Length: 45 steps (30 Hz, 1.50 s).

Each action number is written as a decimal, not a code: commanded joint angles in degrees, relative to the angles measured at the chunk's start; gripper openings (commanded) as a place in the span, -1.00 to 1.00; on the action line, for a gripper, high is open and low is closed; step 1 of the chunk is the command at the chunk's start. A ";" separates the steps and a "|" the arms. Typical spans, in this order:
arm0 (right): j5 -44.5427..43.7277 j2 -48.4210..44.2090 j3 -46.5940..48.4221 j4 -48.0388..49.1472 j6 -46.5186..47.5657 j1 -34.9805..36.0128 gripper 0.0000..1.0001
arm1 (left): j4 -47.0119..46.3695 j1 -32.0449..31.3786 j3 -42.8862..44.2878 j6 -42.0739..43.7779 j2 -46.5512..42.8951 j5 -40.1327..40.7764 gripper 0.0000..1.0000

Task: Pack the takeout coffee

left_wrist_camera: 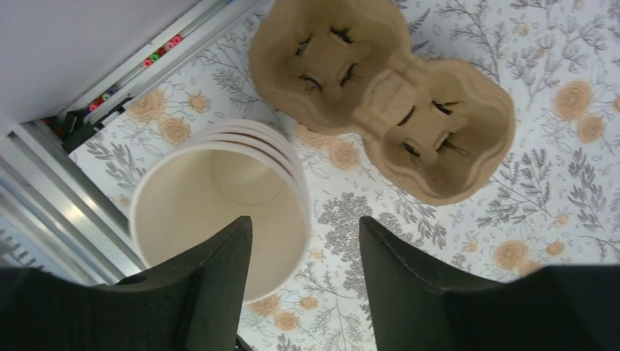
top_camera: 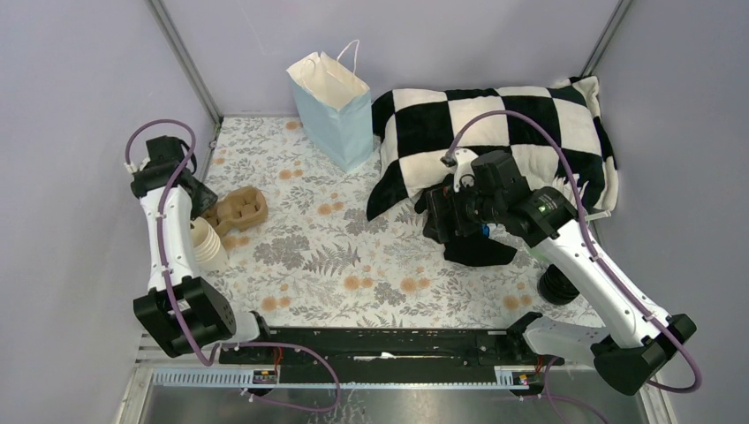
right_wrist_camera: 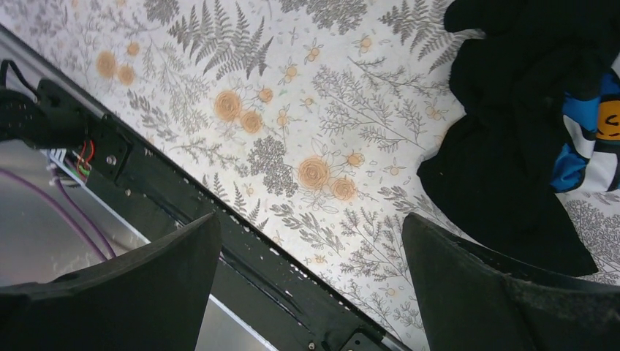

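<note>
Step judged: separating takeout coffee cup (left_wrist_camera: 219, 197), topmost of nested stack (top_camera: 206, 243), just beside pulp cup carrier (left_wrist_camera: 380, 95) on counter (right_wrist_camera: 292, 73). Advised: pinch top rim wall only, lift straight, avoid dragging lower cups. Left gripper (left_wrist_camera: 305, 234): jaws part-spread, straddling that wall; contact indeterminable. Right gripper (right_wrist_camera: 311, 219): jaws spread wide, empty, well apart from carrier.

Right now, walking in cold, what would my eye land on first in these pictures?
Likely the black-and-white checkered pillow at the far right, with the pale blue paper bag standing open beside it at the back. On the left, the left gripper hangs open above a stack of cream paper cups, next to a brown pulp cup carrier.
</note>
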<state>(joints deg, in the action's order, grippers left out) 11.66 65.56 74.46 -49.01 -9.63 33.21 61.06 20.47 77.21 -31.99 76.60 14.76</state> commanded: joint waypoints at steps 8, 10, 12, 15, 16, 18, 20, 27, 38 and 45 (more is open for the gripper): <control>-0.82 -2.47 -3.57 4.17 2.36 3.44 0.99 | 1.11 3.79 0.00 3.14 -0.32 -2.21 -0.14; -0.38 -2.32 -3.44 4.28 2.33 3.44 0.99 | 0.94 3.82 0.20 3.33 -0.04 -2.76 -0.16; -0.20 -2.24 -3.48 4.41 2.42 3.44 0.99 | 0.67 3.80 0.07 3.34 0.40 -3.73 -0.16; -0.40 -2.20 -3.53 4.42 2.46 3.44 0.99 | 0.55 3.82 0.12 3.30 1.18 -5.09 -0.24; -0.33 -2.31 -3.59 4.40 2.43 3.47 0.99 | 0.62 3.79 0.25 3.25 1.45 -4.94 -0.32; -0.24 -2.49 -3.69 4.44 2.42 3.52 0.99 | 1.14 3.86 0.63 3.20 1.88 -4.52 -0.37; -0.23 -2.67 -3.87 4.54 2.42 3.48 0.99 | 1.87 3.84 0.94 3.10 2.22 -4.01 -0.38; -0.15 -2.67 -3.95 4.77 2.42 3.55 0.99 | 2.27 3.79 0.54 3.16 2.41 -3.45 -0.48; -0.68 -2.71 -4.14 5.00 2.51 4.18 0.99 | 4.44 3.79 3.71 3.85 3.46 -1.80 -0.75; -0.91 -3.06 -4.32 5.38 2.59 5.38 0.99 | 8.35 3.81 8.31 4.30 4.19 0.05 -0.88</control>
<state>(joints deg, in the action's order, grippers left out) 11.46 63.88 70.39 -45.52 -7.77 37.39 67.37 23.97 80.75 -28.42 80.58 12.38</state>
